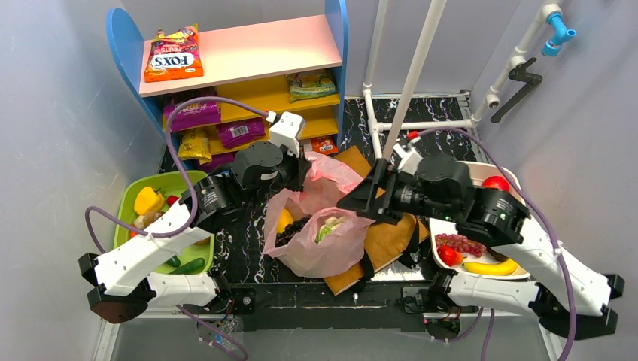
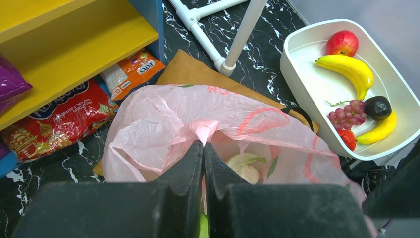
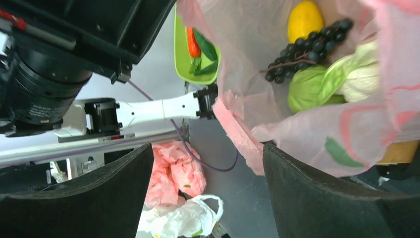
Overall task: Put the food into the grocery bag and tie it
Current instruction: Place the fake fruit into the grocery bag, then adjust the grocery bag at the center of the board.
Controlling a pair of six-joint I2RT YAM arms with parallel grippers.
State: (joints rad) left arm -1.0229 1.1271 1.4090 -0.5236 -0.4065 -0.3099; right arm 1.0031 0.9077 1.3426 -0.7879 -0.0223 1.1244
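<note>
Your thin, crinkly, translucent pink plastic bag (image 1: 323, 244) lies mid-table on a flat brown paper bag (image 1: 387, 241). It already holds a yellow fruit (image 3: 303, 20), a bunch of dark grapes (image 3: 297, 52) and a green-and-white vegetable (image 3: 337, 79). Your left gripper (image 2: 203, 145) is clenched on a bunched fold of the bag's far rim, probably to hold the mouth up. Your right gripper (image 3: 207, 148) stands wide and empty at the bag's right side, with the pink edge just ahead of its gap. It looks well placed to take a second hold for tying.
</note>
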